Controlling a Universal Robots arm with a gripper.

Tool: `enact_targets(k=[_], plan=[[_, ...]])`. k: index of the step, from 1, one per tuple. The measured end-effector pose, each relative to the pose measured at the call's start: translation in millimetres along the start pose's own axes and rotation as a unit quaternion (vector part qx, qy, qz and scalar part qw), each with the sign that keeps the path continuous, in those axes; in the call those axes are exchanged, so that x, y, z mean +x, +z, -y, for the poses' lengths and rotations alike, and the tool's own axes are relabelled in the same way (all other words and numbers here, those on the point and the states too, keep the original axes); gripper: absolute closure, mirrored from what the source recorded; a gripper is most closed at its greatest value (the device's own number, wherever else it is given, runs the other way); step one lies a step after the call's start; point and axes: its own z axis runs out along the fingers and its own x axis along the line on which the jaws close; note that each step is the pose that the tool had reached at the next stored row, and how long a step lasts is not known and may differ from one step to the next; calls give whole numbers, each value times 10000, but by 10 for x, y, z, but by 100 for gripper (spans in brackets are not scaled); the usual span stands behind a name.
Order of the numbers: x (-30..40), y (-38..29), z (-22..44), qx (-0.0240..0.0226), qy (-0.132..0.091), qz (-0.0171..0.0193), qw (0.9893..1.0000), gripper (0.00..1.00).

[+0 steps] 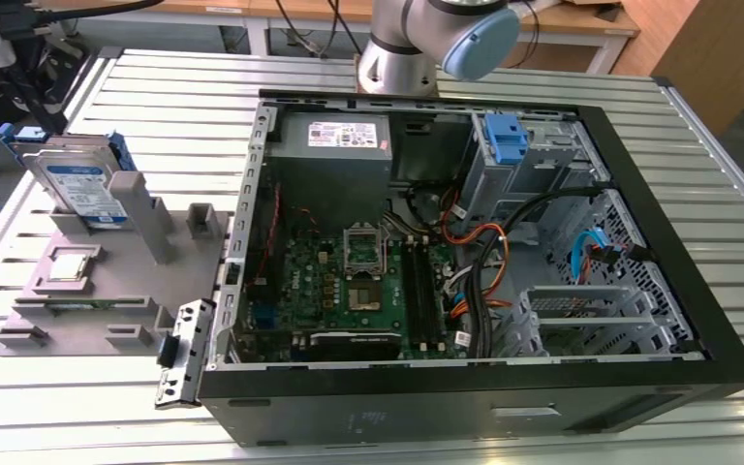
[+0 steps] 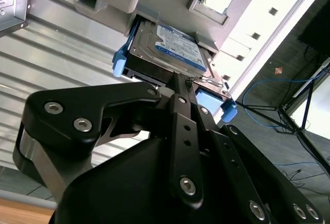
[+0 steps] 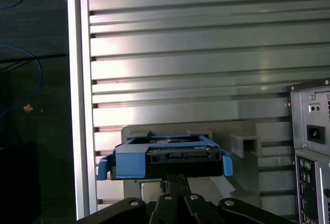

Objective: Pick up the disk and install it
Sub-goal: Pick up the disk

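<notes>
The disk [image 1: 81, 184] is a silver-grey drive with a white-and-blue label in a blue carrier frame. It stands upright in a slot of the grey fixture [image 1: 101, 281] at the exterior view's left. In both wrist views my gripper [image 2: 178, 82] [image 3: 178, 178] points at the disk's near edge [image 2: 175, 46] [image 3: 165, 159], just short of it. Its two black fingers are pressed together with nothing between them.
The open black computer case [image 1: 476, 242] lies at the exterior view's right, with the motherboard, cables and a blue drive bay bracket [image 1: 504, 140] showing. A grey power supply with a white label [image 1: 340, 136] sits inside. The fixture also holds a processor chip [image 1: 73, 263]. Ribbed aluminium table [image 3: 196, 43] lies below.
</notes>
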Motion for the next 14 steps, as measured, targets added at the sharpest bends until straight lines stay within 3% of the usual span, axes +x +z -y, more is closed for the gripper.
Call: enact_targets(k=[14], plan=[[1,-22,-1,0,0,0,10000,89]])
